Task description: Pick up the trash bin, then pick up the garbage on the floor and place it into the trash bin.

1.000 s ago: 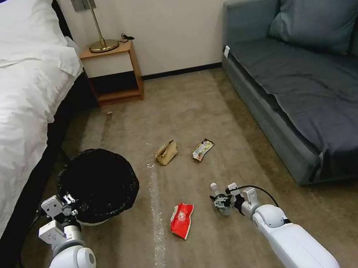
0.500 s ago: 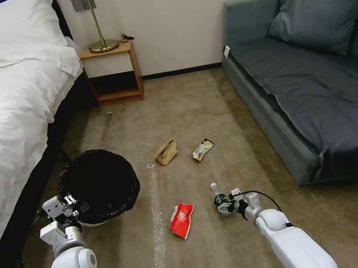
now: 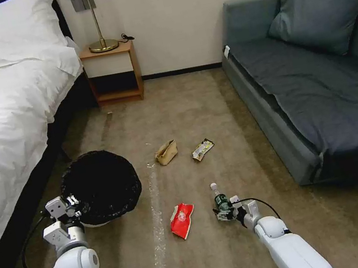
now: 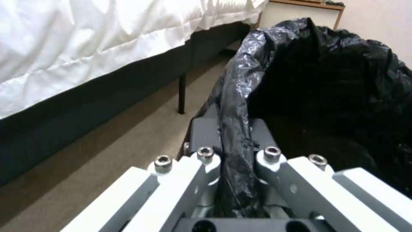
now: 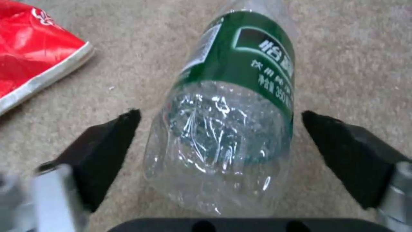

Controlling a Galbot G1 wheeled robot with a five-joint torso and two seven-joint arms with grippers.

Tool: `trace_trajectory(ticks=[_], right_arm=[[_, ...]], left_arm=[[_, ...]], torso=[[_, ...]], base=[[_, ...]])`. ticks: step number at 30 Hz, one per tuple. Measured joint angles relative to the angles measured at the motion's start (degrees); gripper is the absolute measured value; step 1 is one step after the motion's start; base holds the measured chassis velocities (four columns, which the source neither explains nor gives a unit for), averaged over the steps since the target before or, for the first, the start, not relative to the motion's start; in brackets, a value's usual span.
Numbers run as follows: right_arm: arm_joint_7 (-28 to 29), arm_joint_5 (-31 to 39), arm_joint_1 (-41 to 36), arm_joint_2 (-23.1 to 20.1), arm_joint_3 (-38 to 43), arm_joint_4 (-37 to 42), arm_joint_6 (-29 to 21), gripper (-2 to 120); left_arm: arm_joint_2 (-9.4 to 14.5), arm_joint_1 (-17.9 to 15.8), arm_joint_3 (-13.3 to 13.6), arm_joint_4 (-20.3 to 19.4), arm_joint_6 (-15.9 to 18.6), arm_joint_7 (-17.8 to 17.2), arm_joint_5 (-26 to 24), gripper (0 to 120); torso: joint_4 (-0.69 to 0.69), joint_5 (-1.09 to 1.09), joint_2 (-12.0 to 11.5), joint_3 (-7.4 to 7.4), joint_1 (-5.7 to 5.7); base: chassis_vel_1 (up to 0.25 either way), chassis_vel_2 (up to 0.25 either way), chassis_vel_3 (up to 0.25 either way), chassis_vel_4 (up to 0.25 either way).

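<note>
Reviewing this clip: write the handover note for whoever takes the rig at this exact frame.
Left gripper: shut on the trash bin rim, pinching the black liner; bin sits beside the bed.
Right gripper: open, fingers astride the clear bottle, which lies on the carpet, not clamped.
Red packet, paper bag and yellow-black wrapper lie on the floor.
Done: bin gripped. Left: all four litter items.

Head view looks down over the carpet (image 3: 192,104); right wrist view sits close — probably just above it.

Glossy crinkled plastic liner (image 4: 326,80); matt carpet (image 3: 183,105)
</note>
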Motion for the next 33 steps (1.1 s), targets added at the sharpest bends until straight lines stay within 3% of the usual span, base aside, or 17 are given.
trace_trajectory(ticks=[3,5,16,24,33], right_arm=[[-0.1,-0.1,0.1,0.0,0.1,-0.3,0.6,90],[-0.2,-0.3,0.1,0.0,0.4,-0.7,1.8,76],[0.2,-0.8,-0.4,-0.2,1.1,-0.7,3.5,39],[0.9,-0.9,-1.5,-0.7,1.8,2.3,4.4,30],[3.4,1.0,-3.5,-2.9,2.9,16.8,7.5,30]], left_arm=[[0.0,0.0,0.0,0.0,0.0,0.0,0.0,4],[0.0,-0.1,0.1,0.3,0.0,0.0,0.0,4],[-0.2,-0.5,0.7,0.8,-0.2,0.0,0.4,4],[-0.1,-0.9,1.2,1.4,-0.2,-0.1,0.4,4],[-0.4,-2.2,3.6,3.0,0.1,-0.4,0.5,4]], torso=[[0.0,0.0,0.0,0.0,0.0],[0.0,0.0,0.0,0.0,0.0],[0.0,0.0,0.0,0.0,0.0],[0.0,0.0,0.0,0.0,0.0],[0.0,0.0,0.0,0.0,0.0]], base=[[0.0,0.0,0.0,0.0],[0.0,0.0,0.0,0.0],[0.0,0.0,0.0,0.0],[0.0,0.0,0.0,0.0],[0.0,0.0,0.0,0.0]])
